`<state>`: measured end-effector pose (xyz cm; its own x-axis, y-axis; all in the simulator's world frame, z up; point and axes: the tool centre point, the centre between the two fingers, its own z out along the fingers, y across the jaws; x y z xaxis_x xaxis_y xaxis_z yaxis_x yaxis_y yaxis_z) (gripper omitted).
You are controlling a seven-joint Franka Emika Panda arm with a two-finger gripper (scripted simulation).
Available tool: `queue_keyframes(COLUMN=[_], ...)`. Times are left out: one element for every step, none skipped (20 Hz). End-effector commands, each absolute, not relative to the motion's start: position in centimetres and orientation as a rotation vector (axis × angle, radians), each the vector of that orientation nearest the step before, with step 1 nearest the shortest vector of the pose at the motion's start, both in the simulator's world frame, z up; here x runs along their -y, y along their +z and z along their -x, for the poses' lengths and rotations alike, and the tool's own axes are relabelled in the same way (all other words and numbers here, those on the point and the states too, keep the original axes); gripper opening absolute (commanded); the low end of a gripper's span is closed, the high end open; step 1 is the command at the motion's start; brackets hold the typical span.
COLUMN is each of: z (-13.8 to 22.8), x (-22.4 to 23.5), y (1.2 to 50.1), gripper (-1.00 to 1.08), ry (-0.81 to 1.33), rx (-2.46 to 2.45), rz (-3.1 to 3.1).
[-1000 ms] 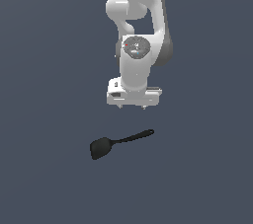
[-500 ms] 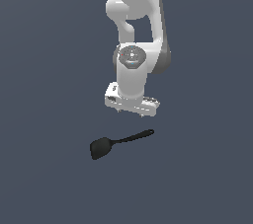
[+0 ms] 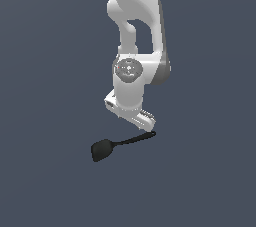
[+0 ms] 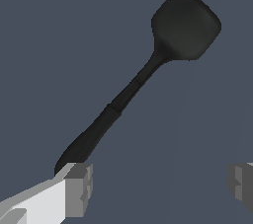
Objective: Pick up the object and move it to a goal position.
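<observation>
The small all-black spatula (image 3: pixel 118 144) lies flat, blade toward 8 o'clock in the exterior view, handle tip beneath the empty, wide-open hand (image 4: pixel 158 186).

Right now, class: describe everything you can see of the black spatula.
The spatula is all black and matte, with a flat, rounded-square blade and a thin, slightly curved handle that thickens toward its end. It lies flat on the plain dark surface, blade toward the exterior view's left. The open gripper hangs over the handle's end; contact cannot be told.
</observation>
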<state>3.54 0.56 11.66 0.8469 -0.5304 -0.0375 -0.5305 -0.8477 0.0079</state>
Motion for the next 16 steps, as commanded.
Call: queue_keyframes(z=[-4.1, -4.3, -4.5, -4.8, -5.0, -5.2, -5.4, -5.6, -5.8, -6.0, -6.2, -6.4, -6.6, -6.8, -6.9, -7.1], x=[-0.3, -0.2, -0.1, 0.0, 0.1, 0.2, 0.3, 0.4, 0.6, 0.7, 0.8, 0.9, 0.9, 1.0, 1.1, 1.2], y=[11.1, 10.9, 10.6, 10.4, 10.2, 10.0, 9.7, 9.5, 9.3, 9.1, 8.8, 8.6, 8.4, 8.2, 8.0, 7.9], gripper=[1.00, 1.00, 1.00, 1.00, 1.00, 1.00, 1.00, 1.00, 1.00, 1.00, 1.00, 1.00, 1.00, 1.00, 1.00, 1.00], ry=[0.055, 0.052, 0.050, 0.048, 0.046, 0.043, 0.041, 0.038, 0.035, 0.033, 0.030, 0.027, 0.024, 0.022, 0.019, 0.017], rx=[-0.982, -1.026, -1.070, -1.114, -1.158, -1.201, -1.244, -1.287, -1.329, -1.371, -1.412, -1.451, -1.487, -1.521, -1.552, -1.582], rz=[2.981, 2.966, 2.950, 2.934, 2.918, 2.900, 2.882, 2.864, 2.845, 2.825, 2.805, 2.785, 2.766, 2.748, 2.731, 2.714])
